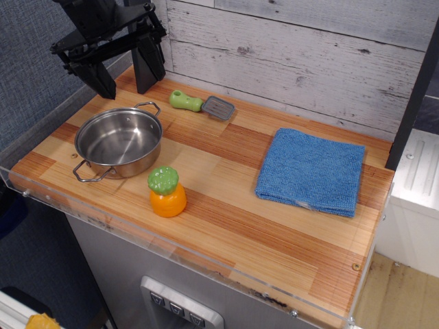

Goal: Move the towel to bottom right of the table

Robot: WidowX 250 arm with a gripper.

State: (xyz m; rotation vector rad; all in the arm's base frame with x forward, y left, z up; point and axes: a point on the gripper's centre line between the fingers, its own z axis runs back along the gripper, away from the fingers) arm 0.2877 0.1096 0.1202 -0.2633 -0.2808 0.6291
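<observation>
**Towel lies flat at the right, gripper parked far off**

The towel (pixel 311 171) lies folded flat on the right part of the counter (pixel 274 240), nearer the back wall than the front rim, with its small white tag on the front edge. Nothing touches it or rests on it. A broad stretch of bare wood runs between its front edge and the front right corner, so the target area appears free to receive it; the cloth would need only a short slide or carry forward.

To its left, well apart, stand an orange toy fruit with a green top (pixel 167 192) and a steel pot (pixel 118 142), upright and empty. Behind the pot lies a green-handled spatula (pixel 202 105) near the wall.

The gripper (pixel 123 72) hangs over the far left back corner, its two dark fingers spread apart and holding nothing. It is well away from the towel, so the reach across the counter seems not yet begun.
</observation>
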